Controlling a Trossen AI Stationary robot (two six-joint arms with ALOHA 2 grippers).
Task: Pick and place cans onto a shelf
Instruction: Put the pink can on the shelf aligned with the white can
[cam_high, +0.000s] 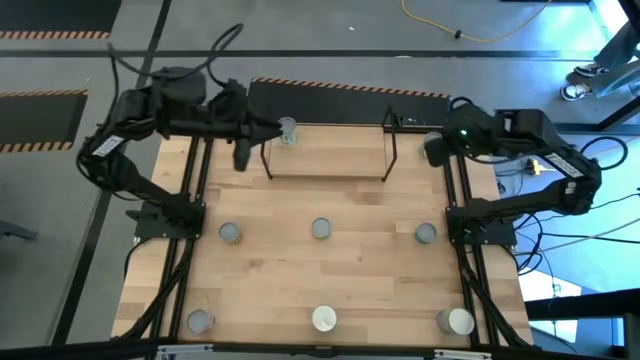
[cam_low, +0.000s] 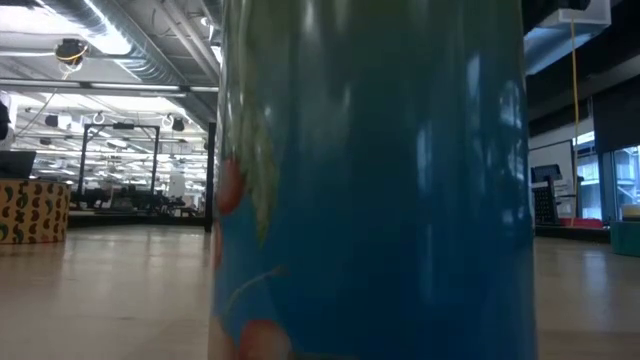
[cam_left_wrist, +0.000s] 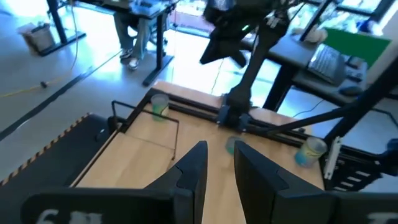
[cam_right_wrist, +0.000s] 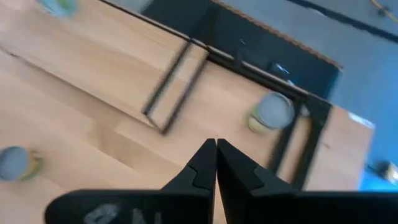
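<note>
My left gripper hangs open and empty beside the shelf, upper left of the high view; one can stands on the shelf's left end. My right gripper, fingers pressed together on nothing, hovers at the table's upper right near another can. The low view shows a blue can filling the middle of the frame, with parts of other cans at the edges and a hall behind.

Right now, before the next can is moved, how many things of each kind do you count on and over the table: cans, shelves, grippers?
Cans: 8
Shelf: 1
Grippers, the left gripper and the right gripper: 2
Total: 11
</note>
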